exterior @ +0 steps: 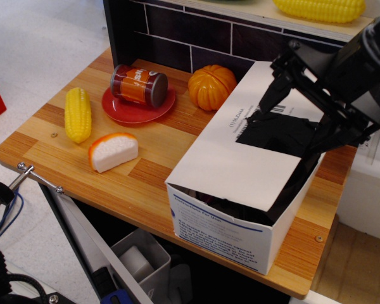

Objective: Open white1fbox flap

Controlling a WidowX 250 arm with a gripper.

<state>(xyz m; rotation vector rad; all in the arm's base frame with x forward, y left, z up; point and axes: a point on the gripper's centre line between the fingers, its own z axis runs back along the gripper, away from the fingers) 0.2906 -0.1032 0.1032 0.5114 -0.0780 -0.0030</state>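
The white1fbox [221, 231] lies on the right half of the wooden table [145, 171], with blue print on its near short end. Its long top flap [237, 164] carries a black tape patch [280, 133] and a small barcode label [275, 109]. The flap's right edge is lifted a little, leaving a dark gap along the box's right side. My black gripper [296, 120] hangs over the far part of the flap, with its jaws spread. One finger [271, 95] is near the barcode and the other finger [318, 140] is at the flap's right edge.
An orange pumpkin [211, 87] stands against the box's far left corner. A red plate [138, 107] holds a tipped can [139, 84]. A corn cob [78, 114] and an orange-rimmed white wedge [114, 151] lie on the left. A black tiled wall is behind, and a small grey bin [139, 256] is below the table.
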